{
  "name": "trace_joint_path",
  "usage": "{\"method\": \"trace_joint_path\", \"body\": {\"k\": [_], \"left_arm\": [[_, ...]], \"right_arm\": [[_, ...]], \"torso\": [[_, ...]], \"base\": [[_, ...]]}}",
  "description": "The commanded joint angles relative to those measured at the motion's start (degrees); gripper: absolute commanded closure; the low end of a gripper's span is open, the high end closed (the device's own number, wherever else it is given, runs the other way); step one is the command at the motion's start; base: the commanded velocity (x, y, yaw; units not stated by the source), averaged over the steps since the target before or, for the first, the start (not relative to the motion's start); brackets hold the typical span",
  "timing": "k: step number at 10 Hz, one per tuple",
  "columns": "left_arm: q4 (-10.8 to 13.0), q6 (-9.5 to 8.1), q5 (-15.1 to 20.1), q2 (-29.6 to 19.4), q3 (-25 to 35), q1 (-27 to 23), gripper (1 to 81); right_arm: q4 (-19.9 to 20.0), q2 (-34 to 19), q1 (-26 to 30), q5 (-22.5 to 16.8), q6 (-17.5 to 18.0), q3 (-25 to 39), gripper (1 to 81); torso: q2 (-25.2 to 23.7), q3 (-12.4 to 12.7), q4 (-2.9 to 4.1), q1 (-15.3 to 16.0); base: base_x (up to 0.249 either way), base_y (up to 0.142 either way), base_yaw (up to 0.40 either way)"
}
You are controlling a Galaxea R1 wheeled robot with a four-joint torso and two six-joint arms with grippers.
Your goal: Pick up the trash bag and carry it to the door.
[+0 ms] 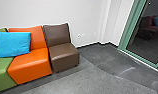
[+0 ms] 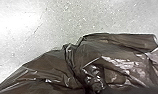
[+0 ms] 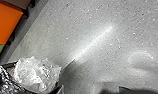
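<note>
Trash bag (image 2: 115,57): dk. brown, semi-translucent plastic, seen at L wrist cam. over pale speckled floor (image 2: 57,20). Surface creased and shiny; one part gathered into a tight twisted bunch, w/ fuller folds around it. Can't tell if bag touches floor.

R wrist cam.: crumpled clear plastic (image 3: 36,75), w/ glossy blk. plastic (image 3: 6,78) right beside it. Can't tell if either is part of same bag. Same speckled floor there, w/ bright streak of reflected light; edges of the seats also in view.

L claw: can't tell if apart, together or clamped on bag. R claw: likewise can't tell.

Head cam., L side of scene: row of 3 low armless seats, side by side. Green chair (image 1: 3,73) leftmost, orange chair (image 1: 32,61) mid., brown chair (image 1: 63,53) at R end. Blue cushion (image 1: 13,44) propped upright against backrests, spanning green & orange.

White wall (image 1: 80,15) behind, w/ small wall plates low down, R of brown chair. Floor: lt. grey area near, darker grey area (image 1: 105,57) farther, curved boundary betw. them. Far R: green frame (image 1: 127,30) around dk. glass (image 1: 145,40); seat shapes & a blue patch visible in glass.
</note>
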Motion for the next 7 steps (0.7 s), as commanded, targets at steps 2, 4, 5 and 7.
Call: {"method": "trace_joint_path", "body": {"k": [2, 4, 5, 7], "left_arm": [[-1.59, 0.12, 3.71, -1.6, 1.59, -5.78, 81.1], [-1.5, 0.12, 3.71, -1.6, 1.42, -5.08, 81.1], [-1.41, 0.21, 3.63, -1.52, 0.89, -4.28, 81.1], [-1.5, 0.38, 3.63, -2.22, 1.42, -3.14, 81.1]], "right_arm": [[0.39, -1.61, 4.38, -2.57, -0.25, 0.64, 1.0], [0.39, -1.52, 3.51, -2.4, -0.25, 0.64, 1.0], [0.39, -1.0, 2.19, -1.96, -0.25, 0.64, 1.0], [0.39, 0.32, -0.53, -1.69, -0.25, -0.33, 1.0]], "torso": [[7.72, 5.81, 0.0, -4.98], [11.87, 8.76, 0.0, -7.67], [14.01, 10.29, 0.0, -9.07], [18.19, 13.27, 0.0, -11.78]], "base": [[0.0, 0.0, 0.0], [0.0, 0.0, 0.0], [0.0, 0.0, 0.0], [0.0, 0.0, 0.0]]}}
